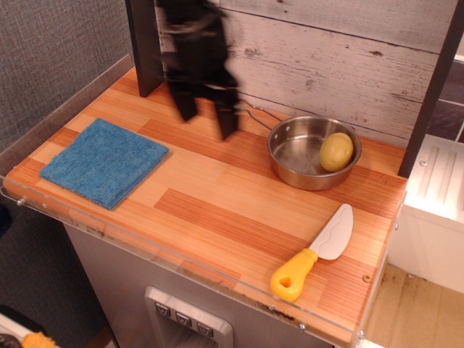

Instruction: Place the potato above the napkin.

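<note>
The yellowish-tan potato (336, 151) lies inside the steel pan (290, 153) at the back right of the wooden counter, against the pan's right wall. The blue napkin (105, 160) lies flat at the left front. My black gripper (206, 118) is motion-blurred, above the counter's back middle, left of the pan. Its two fingers (227, 116) hang down spread apart and hold nothing.
A toy knife (315, 254) with a yellow handle lies at the front right. The pan's wire handle (254, 113) points to the back left, close to my gripper. A dark post (143, 43) stands at the back left; another stands at the right.
</note>
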### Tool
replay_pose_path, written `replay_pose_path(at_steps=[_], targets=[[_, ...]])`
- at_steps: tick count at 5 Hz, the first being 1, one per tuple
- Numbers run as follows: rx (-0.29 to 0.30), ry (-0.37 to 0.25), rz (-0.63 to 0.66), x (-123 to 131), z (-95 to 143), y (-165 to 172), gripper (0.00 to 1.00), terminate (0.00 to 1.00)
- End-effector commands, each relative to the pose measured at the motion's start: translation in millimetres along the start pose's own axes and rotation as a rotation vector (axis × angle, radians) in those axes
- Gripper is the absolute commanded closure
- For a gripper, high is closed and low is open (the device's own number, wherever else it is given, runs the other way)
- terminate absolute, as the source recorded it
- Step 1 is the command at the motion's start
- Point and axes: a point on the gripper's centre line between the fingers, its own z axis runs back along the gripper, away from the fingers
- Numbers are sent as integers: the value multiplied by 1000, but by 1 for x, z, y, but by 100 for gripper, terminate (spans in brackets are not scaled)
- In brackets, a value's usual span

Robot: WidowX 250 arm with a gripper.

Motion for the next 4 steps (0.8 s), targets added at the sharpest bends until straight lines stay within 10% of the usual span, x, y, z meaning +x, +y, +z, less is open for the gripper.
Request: replay_pose_path(at_steps=[1, 4], targets=[[42, -53, -56, 73, -14, -48, 0, 0], [87, -5, -22, 78, -51, -47, 0, 0]])
